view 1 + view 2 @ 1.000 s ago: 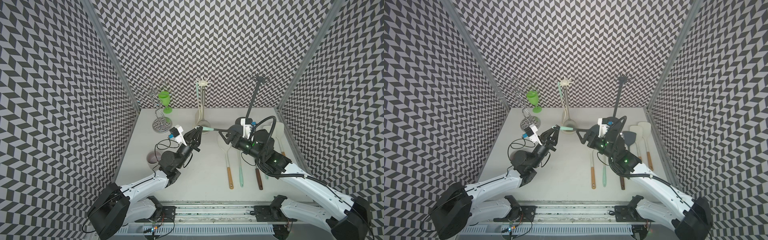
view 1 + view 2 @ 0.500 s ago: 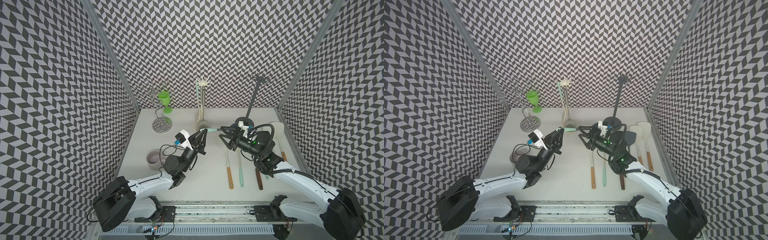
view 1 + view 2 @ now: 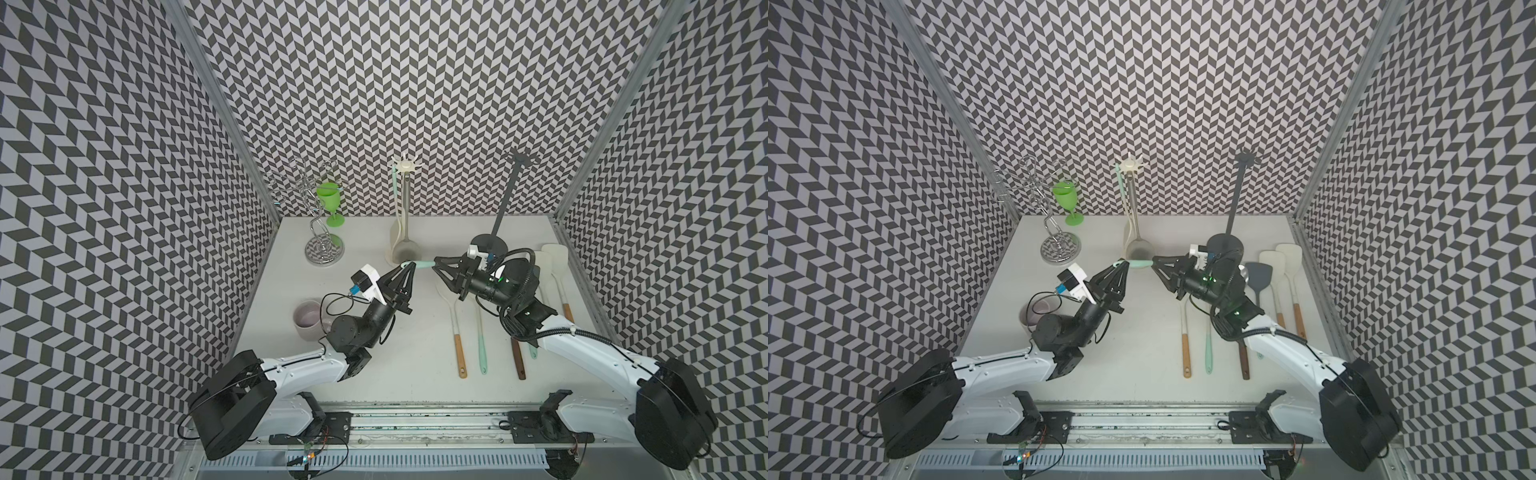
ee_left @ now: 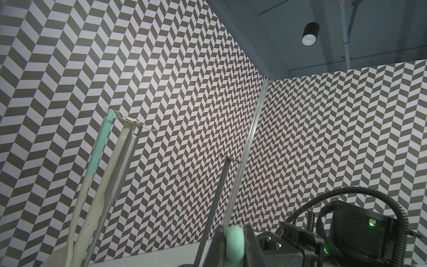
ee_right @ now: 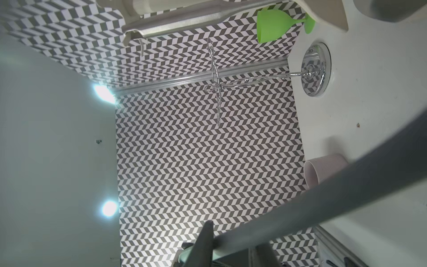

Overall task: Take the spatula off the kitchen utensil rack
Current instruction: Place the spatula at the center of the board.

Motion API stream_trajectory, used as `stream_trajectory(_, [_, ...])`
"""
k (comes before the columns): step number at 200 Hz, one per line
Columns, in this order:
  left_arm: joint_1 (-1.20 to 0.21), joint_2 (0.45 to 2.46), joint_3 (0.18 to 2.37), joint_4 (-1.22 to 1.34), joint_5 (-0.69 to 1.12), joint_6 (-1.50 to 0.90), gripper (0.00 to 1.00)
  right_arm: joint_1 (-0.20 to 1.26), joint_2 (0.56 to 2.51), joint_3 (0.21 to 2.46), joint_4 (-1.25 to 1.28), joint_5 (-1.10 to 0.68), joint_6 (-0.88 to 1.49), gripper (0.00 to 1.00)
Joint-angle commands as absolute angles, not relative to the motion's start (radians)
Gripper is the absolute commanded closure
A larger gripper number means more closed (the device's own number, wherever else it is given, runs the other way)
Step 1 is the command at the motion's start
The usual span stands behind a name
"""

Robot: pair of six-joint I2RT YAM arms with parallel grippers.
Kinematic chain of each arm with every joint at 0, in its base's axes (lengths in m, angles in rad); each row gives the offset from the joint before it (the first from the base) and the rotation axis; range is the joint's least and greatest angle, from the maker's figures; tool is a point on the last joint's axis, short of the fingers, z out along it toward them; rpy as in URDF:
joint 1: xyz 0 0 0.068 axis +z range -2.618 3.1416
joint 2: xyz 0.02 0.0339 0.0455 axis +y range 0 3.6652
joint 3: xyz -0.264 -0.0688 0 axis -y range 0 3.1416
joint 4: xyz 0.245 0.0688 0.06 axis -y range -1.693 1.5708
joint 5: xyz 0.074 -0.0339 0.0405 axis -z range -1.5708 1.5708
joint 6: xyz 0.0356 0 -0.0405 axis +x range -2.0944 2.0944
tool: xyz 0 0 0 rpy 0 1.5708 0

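since both tools already meet on the spatula, the coming move turns on how it lies between them. it is off the kitchen utensil rack and appears to hang in the air just in front of that rack's base, nearer the desk's back edge than its front, about midway between the side edges. its long axis runs roughly along the back edge, from one tool straight to the other.

the left gripper is clamped on the end of the mint handle. the left wrist view shows that rounded end pinched between the two dark fingers. the right gripper points at it from the right-edge side. in both top views its jaws are drawn narrow, tips together on the same handle, so i judge it to be gripping too. the blade end is hidden behind that tool.

this looks like a pass from arm to arm. the left tool should let go before the right one pulls away along that axis, or the arms will tug against each other. a row of utensils lies on the desk toward the right edge, partly under the right arm, so that arm is the nearer one to set the spatula down there. a second mint-handled utensil hangs on the rack beside the pole, apart from the grip.
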State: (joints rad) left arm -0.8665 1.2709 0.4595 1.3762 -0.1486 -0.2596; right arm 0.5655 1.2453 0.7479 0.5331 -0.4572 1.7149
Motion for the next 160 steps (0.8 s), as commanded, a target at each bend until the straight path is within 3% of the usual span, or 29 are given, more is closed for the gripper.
stream_trajectory(1, [-0.882,1.277,0.451,1.439,-0.139,-0.278,1.00,0.556,1.259,0.793,0.618,-0.477,1.726,0.86])
stream_trajectory(20, [-0.890,1.280,0.437,1.437,-0.146,-0.293,1.00,0.553,1.259,0.802,0.600,-0.467,1.717,1.00])
stream_trajectory(72, [-0.908,1.285,0.433,1.388,-0.150,-0.335,0.98,0.540,1.250,0.827,0.534,-0.419,1.630,1.00])
stream_trajectory(80, [-0.909,1.278,0.440,1.358,-0.151,-0.344,0.90,0.536,1.246,0.831,0.518,-0.406,1.604,1.00])
stream_trajectory(102, [-0.908,1.247,0.461,1.254,-0.151,-0.362,0.49,0.525,1.230,0.850,0.431,-0.359,1.473,1.00])
stream_trajectory(117, [-0.907,1.212,0.474,1.164,-0.154,-0.372,0.28,0.520,1.212,0.860,0.360,-0.312,1.360,1.00])
stream_trajectory(138, [-0.905,1.142,0.487,0.997,-0.171,-0.390,0.11,0.519,1.188,0.872,0.243,-0.236,1.200,1.00])
stream_trajectory(160, [-0.900,1.056,0.487,0.822,-0.187,-0.390,0.00,0.520,1.184,0.882,0.121,-0.193,1.046,1.00])
